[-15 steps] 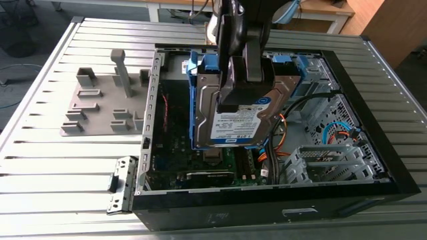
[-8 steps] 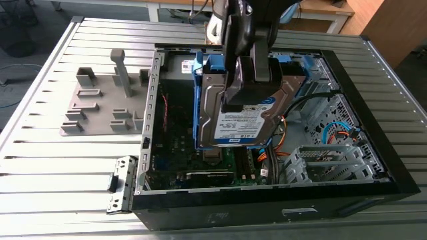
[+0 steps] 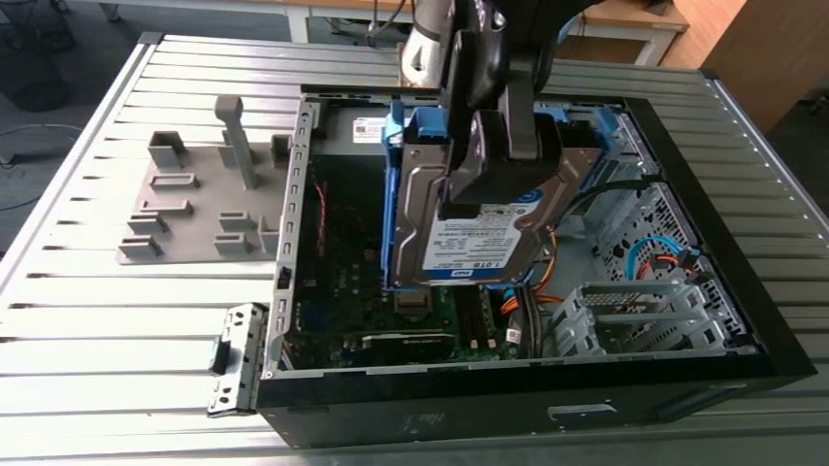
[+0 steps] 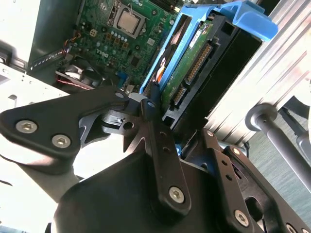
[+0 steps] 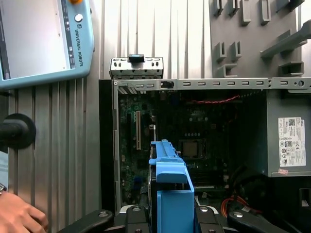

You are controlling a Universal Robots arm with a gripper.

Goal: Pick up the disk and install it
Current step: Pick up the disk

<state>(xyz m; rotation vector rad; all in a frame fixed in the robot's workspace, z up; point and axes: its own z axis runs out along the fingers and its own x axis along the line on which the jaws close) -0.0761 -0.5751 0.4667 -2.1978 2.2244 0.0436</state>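
The disk [image 3: 482,248] is a silver hard drive with a white-and-blue label, framed by a blue bracket. It hangs tilted on edge over the inside of the open black computer case [image 3: 518,393]. My gripper [image 3: 477,189] comes down from above and is shut on the disk's upper part. In the second wrist view the disk [image 4: 190,68] shows its connector edge between the black fingers [image 4: 151,109], above the green motherboard [image 4: 121,29]. In the first wrist view the blue bracket [image 5: 171,191] sticks out ahead of the gripper [image 5: 167,221] over the case.
A grey power-supply box [image 5: 287,136] sits in one corner of the case, and cables [image 3: 654,257] lie by the drive bay. A grey fixture plate [image 3: 194,209] lies on the ribbed table at the exterior view's left. A teach pendant [image 5: 43,39] and a person's hand [image 5: 19,218] are nearby.
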